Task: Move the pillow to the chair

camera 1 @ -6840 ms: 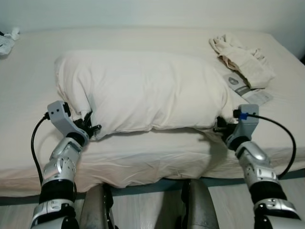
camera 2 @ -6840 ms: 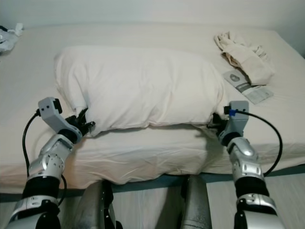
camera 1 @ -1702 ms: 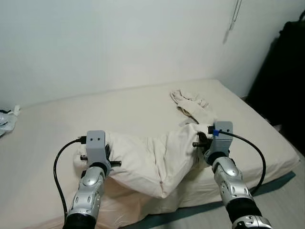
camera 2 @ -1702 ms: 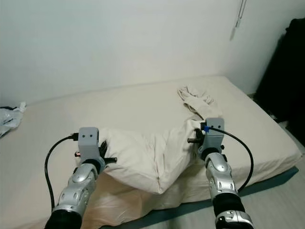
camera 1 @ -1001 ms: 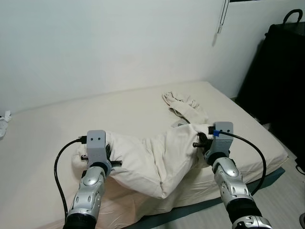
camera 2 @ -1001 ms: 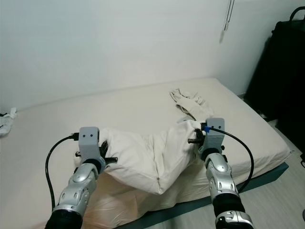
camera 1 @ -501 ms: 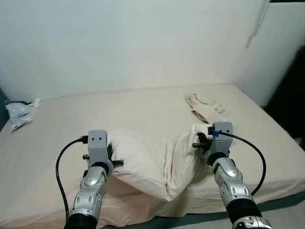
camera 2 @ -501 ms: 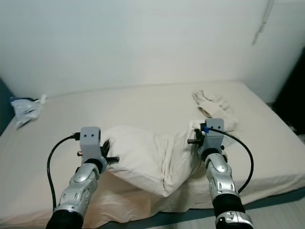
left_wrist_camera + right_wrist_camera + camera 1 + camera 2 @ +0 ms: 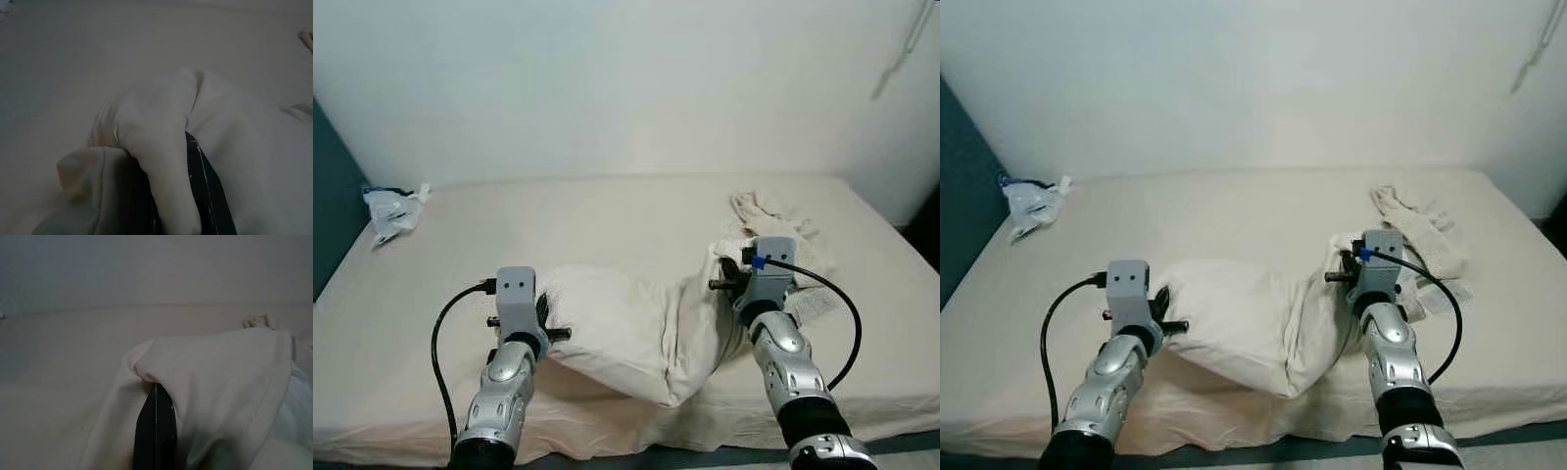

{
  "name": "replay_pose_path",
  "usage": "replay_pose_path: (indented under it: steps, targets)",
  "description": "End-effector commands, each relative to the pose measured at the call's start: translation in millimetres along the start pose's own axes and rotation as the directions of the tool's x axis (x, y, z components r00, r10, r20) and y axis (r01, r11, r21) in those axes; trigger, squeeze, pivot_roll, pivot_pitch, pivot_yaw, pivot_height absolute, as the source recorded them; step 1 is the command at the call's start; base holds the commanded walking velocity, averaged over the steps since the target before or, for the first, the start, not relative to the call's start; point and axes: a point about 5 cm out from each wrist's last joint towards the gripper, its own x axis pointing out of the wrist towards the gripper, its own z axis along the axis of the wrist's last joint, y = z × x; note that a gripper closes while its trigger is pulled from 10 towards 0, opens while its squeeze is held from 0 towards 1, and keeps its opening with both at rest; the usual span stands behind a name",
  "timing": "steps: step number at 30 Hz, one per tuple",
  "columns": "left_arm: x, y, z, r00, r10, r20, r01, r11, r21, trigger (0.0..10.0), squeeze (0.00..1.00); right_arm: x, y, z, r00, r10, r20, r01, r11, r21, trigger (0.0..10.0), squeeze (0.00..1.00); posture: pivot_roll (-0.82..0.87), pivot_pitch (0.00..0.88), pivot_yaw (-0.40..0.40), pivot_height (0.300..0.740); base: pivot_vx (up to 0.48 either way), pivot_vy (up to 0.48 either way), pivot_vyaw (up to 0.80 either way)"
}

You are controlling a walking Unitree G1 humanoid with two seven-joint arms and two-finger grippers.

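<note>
Head views: pillow [image 9: 636, 328] hangs sagging between left gripper [image 9: 540, 318] and right gripper [image 9: 729, 284], above the bed [image 9: 607, 211]; no chair seen, so turn slowly with arms level. Wrist views: each gripper's fingers [image 9: 155, 431] are pinched closed on pillow fabric; don't slacken the pinch.

A wide bed [image 9: 607, 211] in a cream sheet is lying in front of me, its far edge running along a plain white wall [image 9: 607, 88]. At its far left corner a crumpled white plastic bag [image 9: 391, 211] is sitting, just beside a dark teal surface [image 9: 333, 211] that is bordering the bed on that side. Towards the far right, a bundle of cream cloth [image 9: 1420, 235] is lying rumpled on the sheet. A thin cord [image 9: 901, 49] is hanging down the wall at the upper right.
</note>
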Motion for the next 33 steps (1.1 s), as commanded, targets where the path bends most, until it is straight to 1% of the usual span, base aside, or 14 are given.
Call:
replay_pose_path:
  steps: [1, 27, 28, 33]
  targets:
    - [-1.0, 2.4, 11.6, 0.997, 0.001, 0.076, -0.002, 1.000, 0.008, 10.0, 0.00, 2.4, 11.0, 4.5, 0.999, 0.044, 0.026, -0.044, 0.999, -0.010, 10.0, 0.00, 0.01, 0.037, -0.001, 0.740, 0.000, 0.000, 0.80]
    - [-2.0, -0.5, 11.9, 0.996, -0.022, 0.083, 0.022, 1.000, -0.003, 10.0, 0.00, 0.3, 7.5, 2.8, 0.999, 0.030, 0.031, -0.029, 1.000, -0.003, 10.0, 0.00, 0.01, 0.036, 0.004, 0.740, 0.000, 0.000, 0.80]
    - [-1.8, -0.4, 12.1, 0.996, -0.022, 0.082, 0.022, 1.000, -0.002, 10.0, 0.00, 0.1, 6.2, 3.0, 0.999, 0.015, 0.037, -0.017, 0.999, 0.040, 10.0, 0.00, 0.01, 0.038, 0.004, 0.740, 0.000, 0.000, 0.00]
    - [-2.0, -0.6, 11.8, 0.996, -0.022, 0.081, 0.022, 1.000, -0.002, 10.0, 0.00, -0.6, 6.4, 1.8, 0.999, 0.022, 0.031, -0.023, 0.999, 0.033, 10.0, 0.00, 0.01, 0.040, 0.004, 0.740, 0.000, 0.000, 0.00]
